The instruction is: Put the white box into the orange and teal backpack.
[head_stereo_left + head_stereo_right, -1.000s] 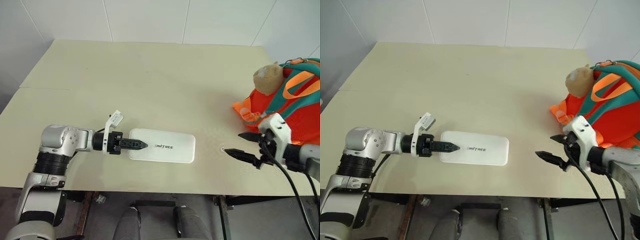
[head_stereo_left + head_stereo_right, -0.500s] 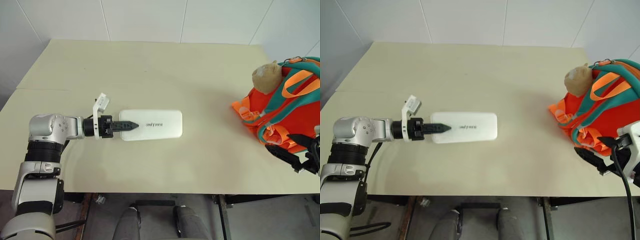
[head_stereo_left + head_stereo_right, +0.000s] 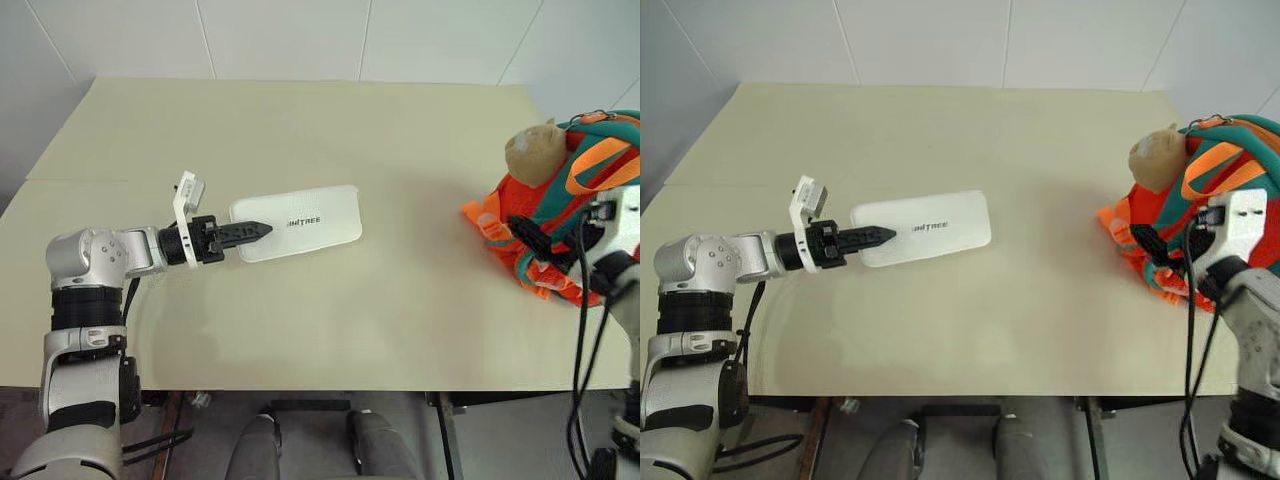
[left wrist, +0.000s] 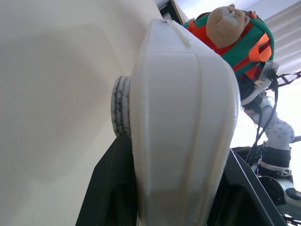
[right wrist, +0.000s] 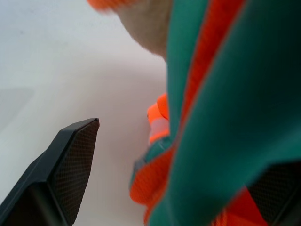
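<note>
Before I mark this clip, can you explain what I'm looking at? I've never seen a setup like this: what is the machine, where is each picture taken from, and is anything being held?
This is a humanoid robot with two arms, each ending in a hand of two black fingers. Two pictures come from the two eyes of a camera on its head, looking down over a beige table. The other two come from cameras on its wrists, looking along each hand's fingers.

The left hand is shut on one end of a flat, long white box with small dark lettering, which looks lifted a little off the table. The left wrist picture shows that box close up between the fingers.

At the table's right edge sits a soft orange and teal backpack with a tan plush toy on it. The right hand is open, its fingers either side of the backpack's fabric.
</note>
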Robot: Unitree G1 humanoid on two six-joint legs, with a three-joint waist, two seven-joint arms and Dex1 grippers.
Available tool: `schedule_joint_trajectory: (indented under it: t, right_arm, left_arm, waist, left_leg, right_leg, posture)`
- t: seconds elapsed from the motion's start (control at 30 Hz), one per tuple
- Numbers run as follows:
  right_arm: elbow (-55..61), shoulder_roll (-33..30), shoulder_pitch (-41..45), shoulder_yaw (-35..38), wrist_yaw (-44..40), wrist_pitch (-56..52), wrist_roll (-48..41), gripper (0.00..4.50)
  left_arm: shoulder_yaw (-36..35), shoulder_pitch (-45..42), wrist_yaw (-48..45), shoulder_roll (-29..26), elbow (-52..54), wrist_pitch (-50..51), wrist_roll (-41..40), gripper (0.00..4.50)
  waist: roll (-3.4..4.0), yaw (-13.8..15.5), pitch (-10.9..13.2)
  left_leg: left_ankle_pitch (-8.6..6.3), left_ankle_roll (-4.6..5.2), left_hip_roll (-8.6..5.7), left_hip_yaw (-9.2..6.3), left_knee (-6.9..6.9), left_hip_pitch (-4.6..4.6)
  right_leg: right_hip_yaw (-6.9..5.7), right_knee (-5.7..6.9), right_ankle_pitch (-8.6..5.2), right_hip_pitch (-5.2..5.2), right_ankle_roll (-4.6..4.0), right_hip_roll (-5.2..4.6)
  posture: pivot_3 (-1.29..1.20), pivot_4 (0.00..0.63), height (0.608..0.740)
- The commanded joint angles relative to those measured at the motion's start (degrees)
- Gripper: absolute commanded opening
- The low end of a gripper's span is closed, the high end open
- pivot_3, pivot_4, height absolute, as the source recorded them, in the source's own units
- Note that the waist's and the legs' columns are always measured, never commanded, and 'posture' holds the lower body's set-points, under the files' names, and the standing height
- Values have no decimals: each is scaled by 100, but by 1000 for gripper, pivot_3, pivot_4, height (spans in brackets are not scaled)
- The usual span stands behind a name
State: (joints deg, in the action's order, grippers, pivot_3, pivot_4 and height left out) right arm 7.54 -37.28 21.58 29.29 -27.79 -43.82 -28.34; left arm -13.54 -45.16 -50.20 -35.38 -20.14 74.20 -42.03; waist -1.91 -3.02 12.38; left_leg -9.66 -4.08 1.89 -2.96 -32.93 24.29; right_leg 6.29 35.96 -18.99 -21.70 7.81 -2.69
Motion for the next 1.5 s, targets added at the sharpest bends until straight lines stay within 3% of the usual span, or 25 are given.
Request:
schedule_joint_trajectory:
  t: [0.03,0.27,0.43,0.6,0.73,1.1,1.5]
  right_arm:
    - [-20,-70,241,-85,87,49,-39,3951]
    - [216,-149,656,-417,-125,-49,-288,1632]
    - [797,17,1266,-1031,-412,-414,-840,26]
    - [1298,214,1594,-1394,-533,-709,-1391,0]
    - [1650,173,1664,-1528,-659,-946,-1836,0]
    - [2501,-605,1999,-1737,-1603,-1451,-3243,0]
    - [2920,-1849,1724,-1877,-3283,-1147,-3493,0]
  left_arm:
    - [-428,87,187,5,426,49,-273,1271]
    - [-894,176,564,-68,511,-29,-263,1271]
    - [-1003,-70,634,-337,4,-840,93,1271]
    - [-876,-307,437,-601,-399,-1353,263,1271]
    - [-727,-412,183,-783,-675,-1718,426,1271]
    - [-107,-884,-984,-1436,-1430,-2383,929,1271]
    - [271,-995,-1975,-1734,-1349,-2584,1110,1271]
  waist:
    - [0,2,0]
    - [0,-7,0]
    - [5,-64,3]
    - [5,-32,3]
    - [6,3,3]
    - [7,-9,3]
    - [6,-10,4]
  left_leg:
    - [0,0,0,0,0,0]
    - [-2,0,0,2,-3,0]
    - [-1,-1,7,9,-2,-3]
    - [-6,-7,10,13,5,4]
    - [-5,-7,10,13,-11,90]
    - [-4,-8,14,17,-12,100]
    - [-4,-6,16,18,-13,102]
  right_leg:
    - [0,0,0,0,0,0]
    - [1,1,-1,1,4,0]
    - [9,15,-1,-13,4,7]
    - [10,11,-3,-21,3,8]
    - [10,34,-2,-99,3,7]
    - [11,69,-15,-130,-4,13]
    - [10,80,-24,-135,-4,14]
  posture:
    - [0,150,740]
    - [0,150,740]
    - [0,150,740]
    - [0,150,740]
    - [0,150,740]
    - [0,150,740]
    - [0,150,740]
